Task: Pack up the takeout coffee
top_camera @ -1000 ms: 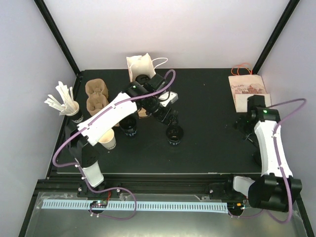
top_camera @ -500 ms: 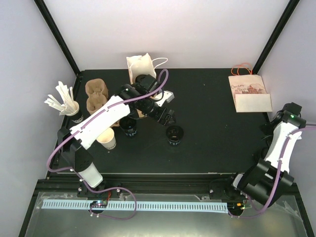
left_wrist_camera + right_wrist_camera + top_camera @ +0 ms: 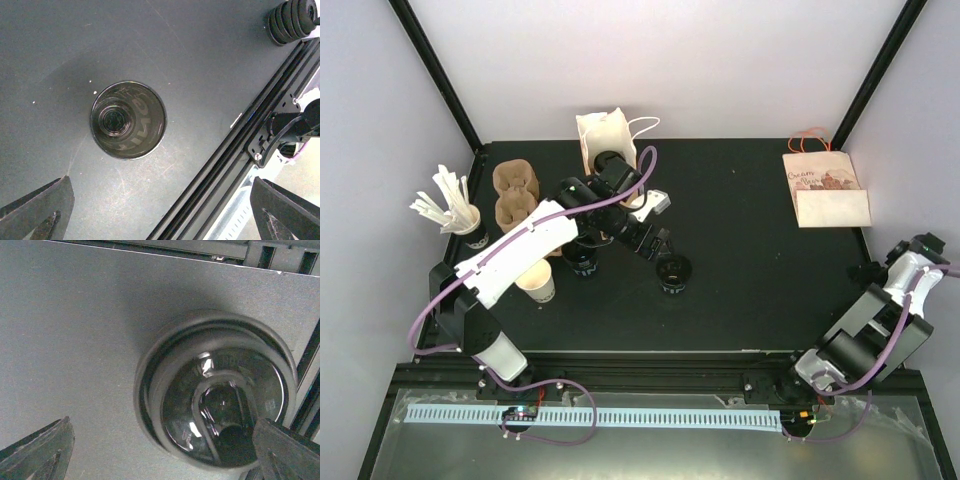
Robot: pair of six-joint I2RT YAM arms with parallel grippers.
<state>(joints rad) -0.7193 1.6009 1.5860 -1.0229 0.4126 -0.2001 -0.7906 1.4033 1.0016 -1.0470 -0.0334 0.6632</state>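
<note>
Black matte tabletop (image 3: 750, 250), walled in white, carries everything. Left gripper (image 3: 160, 212) hangs with its jaws spread wide and nothing between them. Its 2 fingertips (image 3: 40, 205) show at the lower corners of the left wrist view, with an open black cup (image 3: 128, 120) standing upright on the table beyond them, touching neither. From overhead that cup sits near the table's middle, just right of another black cup (image 3: 582, 262), with a white paper cup (image 3: 538, 283) further left. Beyond the left arm (image 3: 520, 250) stand a white paper bag (image 3: 603, 135), cardboard cup carriers (image 3: 515, 195) and a cup of white stirrers (image 3: 450, 205).

Right gripper (image 3: 160, 452) is likewise wide and empty, above a black domed lid (image 3: 215, 390) by the table's near edge. The lid is possibly the top of a stack; the blur hides that. Its arm (image 3: 880, 320) is folded at the right edge, well apart from a flat brown bag (image 3: 825, 190).
</note>
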